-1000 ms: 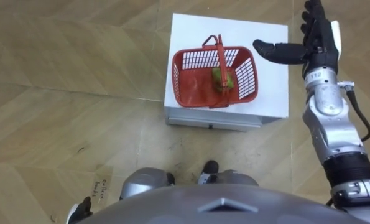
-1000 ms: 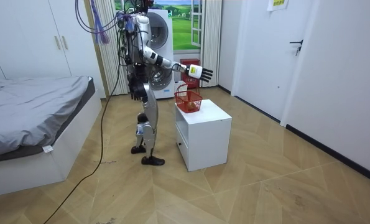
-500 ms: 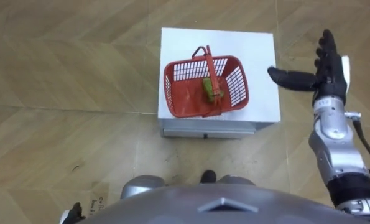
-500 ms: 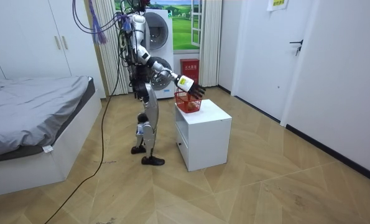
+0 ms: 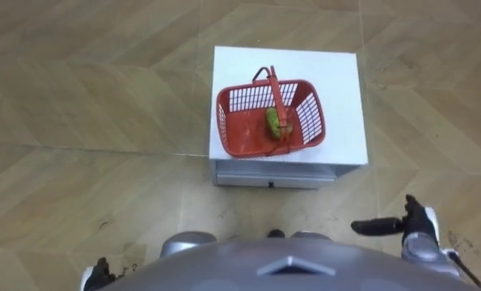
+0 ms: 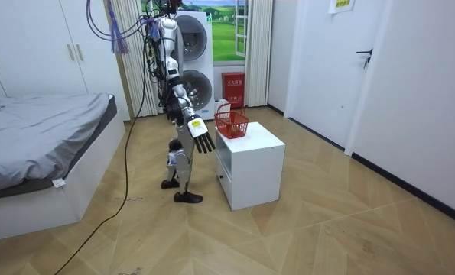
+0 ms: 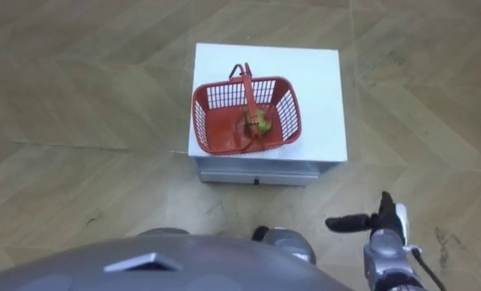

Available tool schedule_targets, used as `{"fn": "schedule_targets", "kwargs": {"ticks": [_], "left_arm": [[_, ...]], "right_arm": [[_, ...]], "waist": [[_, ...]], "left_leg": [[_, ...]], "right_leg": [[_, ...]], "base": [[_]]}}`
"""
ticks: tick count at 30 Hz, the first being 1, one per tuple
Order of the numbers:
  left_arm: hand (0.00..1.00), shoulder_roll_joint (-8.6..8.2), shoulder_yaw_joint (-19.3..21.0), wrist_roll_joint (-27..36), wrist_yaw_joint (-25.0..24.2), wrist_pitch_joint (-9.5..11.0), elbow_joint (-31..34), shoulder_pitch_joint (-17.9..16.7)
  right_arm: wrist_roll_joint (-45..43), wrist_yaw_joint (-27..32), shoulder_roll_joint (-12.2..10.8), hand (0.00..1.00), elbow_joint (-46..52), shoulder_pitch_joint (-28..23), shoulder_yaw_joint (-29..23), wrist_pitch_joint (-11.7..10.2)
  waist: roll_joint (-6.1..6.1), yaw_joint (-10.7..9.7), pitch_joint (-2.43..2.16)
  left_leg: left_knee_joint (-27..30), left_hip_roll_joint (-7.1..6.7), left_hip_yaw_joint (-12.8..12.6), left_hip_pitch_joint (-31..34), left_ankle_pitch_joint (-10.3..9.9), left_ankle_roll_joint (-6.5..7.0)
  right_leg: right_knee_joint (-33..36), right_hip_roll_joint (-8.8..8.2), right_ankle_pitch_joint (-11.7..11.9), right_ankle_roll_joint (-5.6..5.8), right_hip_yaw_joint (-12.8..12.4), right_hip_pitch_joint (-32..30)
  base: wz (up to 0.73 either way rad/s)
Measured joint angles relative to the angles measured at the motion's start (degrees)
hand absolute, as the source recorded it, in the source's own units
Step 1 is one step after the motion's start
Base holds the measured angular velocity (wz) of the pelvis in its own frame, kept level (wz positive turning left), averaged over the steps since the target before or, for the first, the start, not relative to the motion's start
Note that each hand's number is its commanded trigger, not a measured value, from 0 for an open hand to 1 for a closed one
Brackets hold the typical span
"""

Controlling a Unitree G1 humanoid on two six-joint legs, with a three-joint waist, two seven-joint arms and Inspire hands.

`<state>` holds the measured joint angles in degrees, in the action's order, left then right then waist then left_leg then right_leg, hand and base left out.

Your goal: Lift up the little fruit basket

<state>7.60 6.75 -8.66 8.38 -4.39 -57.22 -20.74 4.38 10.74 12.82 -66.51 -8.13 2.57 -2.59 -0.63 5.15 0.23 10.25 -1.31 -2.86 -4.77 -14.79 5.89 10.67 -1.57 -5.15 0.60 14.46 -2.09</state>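
Red plastic basket (image 5: 268,119) sits on white cabinet (image 5: 343,77), toward its near-left part, well clear of both hands. Handle (image 5: 276,97) stands upright, arched across the middle, running from far rim to near rim, leaning slightly left at the far end. Long axis of basket lies roughly left-right across cabinet top, turned a little off square; open mouth faces up. Green fruit (image 5: 272,120) inside, tucked against handle on its near half. Right hand (image 5: 410,220) low by the hip, well short of cabinet, fingers straight, thumb stuck out to the left, holding nothing. Left hand (image 5: 101,272) at lower left edge of left eye view, by the thigh; finger state unreadable. Stands just in front of cabinet per room view, facing it, basket (image 6: 232,122) at about waist height. Step in hand, as a judgement: no grasp on basket, right arm still being lowered and drawn back, so reach pending. Next move calls for bringing a hand over the cabinet, lining palm across the handle, curling fingers under the arch at mid-span, then lifting straight up to avoid tipping fruit.
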Motion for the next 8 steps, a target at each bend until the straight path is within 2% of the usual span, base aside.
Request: {"fn": "schedule_targets", "kwargs": {"ticks": [2,5,8], "left_arm": [[0.0,0.2,0.1,0.0,-0.7,-0.3,0.0,0.2],[0.0,0.18,0.3,-1.0,-2.5,-0.8,-0.5,0.3],[0.0,0.1,0.3,-1.1,-3.8,-1.9,-1.3,0.7]], "right_arm": [[-0.2,-1.6,-0.7,0.0,-1.4,0.3,0.0,0.9],[-0.5,-4.8,-1.8,0.0,-3.4,0.3,0.2,2.0],[-1.0,-7.7,-2.1,0.0,-4.8,0.8,0.7,3.6]], "waist": [[-0.02,0.0,0.05],[0.13,0.1,0.36],[0.08,0.2,0.22]], "left_leg": [[0.0,0.05,0.1,-0.1,0.0,-0.05],[-0.1,0.13,0.1,-0.8,-0.1,-0.14],[-0.2,0.15,0.1,-0.9,-0.2,-0.14]], "right_leg": [[-0.1,0.07,0.0,0.0,0.1,0.1],[-0.2,0.19,0.0,0.0,0.0,0.9],[-0.2,0.23,0.0,0.02,-0.1,1.0]], "base": [[0.0],[0.0],[0.0]]}}
